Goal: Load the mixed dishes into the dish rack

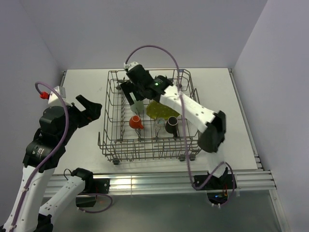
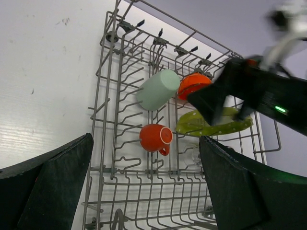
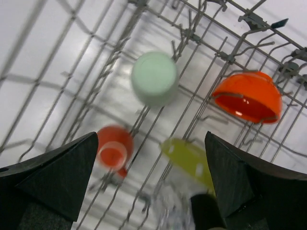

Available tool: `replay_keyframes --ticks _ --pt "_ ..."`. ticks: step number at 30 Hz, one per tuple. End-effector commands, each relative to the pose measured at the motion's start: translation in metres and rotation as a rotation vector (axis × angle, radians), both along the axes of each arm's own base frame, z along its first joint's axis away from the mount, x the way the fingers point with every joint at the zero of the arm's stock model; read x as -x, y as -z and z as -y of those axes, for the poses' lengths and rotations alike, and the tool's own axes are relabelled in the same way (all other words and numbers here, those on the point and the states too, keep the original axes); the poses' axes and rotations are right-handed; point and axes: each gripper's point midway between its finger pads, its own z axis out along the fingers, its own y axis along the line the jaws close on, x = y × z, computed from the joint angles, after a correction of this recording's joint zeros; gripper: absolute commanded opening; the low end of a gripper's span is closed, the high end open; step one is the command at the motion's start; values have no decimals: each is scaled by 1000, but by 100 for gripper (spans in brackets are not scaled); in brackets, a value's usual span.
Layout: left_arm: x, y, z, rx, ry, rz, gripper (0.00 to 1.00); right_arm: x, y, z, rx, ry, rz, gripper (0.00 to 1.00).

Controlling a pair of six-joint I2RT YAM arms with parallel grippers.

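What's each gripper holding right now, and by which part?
Nothing. Both are open and empty: the right gripper above the pale green cup in the dish rack, the left gripper beside it.

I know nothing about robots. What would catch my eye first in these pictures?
First, the big grey wire dish rack in the middle of the white table. It holds bright dishes: an orange bowl, a pale green cup, a small orange cup and a yellow-green plate. Next, the right arm reaching over the rack, its right gripper open above the dishes. The left gripper hangs open by the rack's left side.
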Motion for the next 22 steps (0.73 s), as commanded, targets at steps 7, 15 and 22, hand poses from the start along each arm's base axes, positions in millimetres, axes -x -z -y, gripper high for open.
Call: replay_keyframes --ticks 7,15,22 --pt "-16 9 24 62 79 3 99 109 -98 60 -324 -15 150 100" --pt "-26 20 67 211 244 -19 99 185 -60 104 -577 -95 111 100" --pt "-21 42 93 314 358 -61 99 214 -45 147 -729 -69 183 100"
